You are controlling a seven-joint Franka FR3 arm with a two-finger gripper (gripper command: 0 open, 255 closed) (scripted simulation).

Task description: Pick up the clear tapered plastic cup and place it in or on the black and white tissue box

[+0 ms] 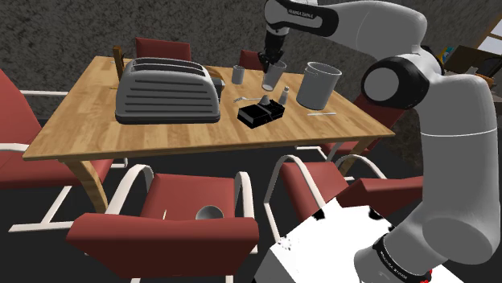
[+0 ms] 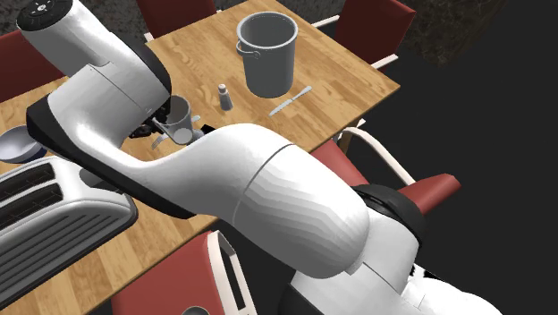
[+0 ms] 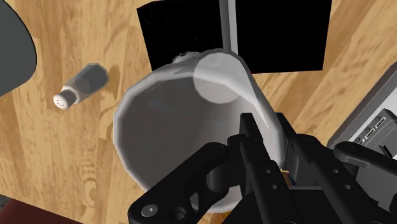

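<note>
clasping the cup point(image 3: 172, 133), the pincer point(image 3: 266, 137) hangs over the tissue box point(image 3: 184, 32), between shaker point(image 3: 79, 86) and toaster point(image 3: 369, 121).

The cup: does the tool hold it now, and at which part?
Yes. The tool holds the pale translucent cup by its side wall at the rim, one finger inside the mouth and one outside.

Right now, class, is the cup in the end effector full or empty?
Empty: the wrist view looks into the cup, clasped at its rim by the end effector, and shows a bare bottom.
</note>
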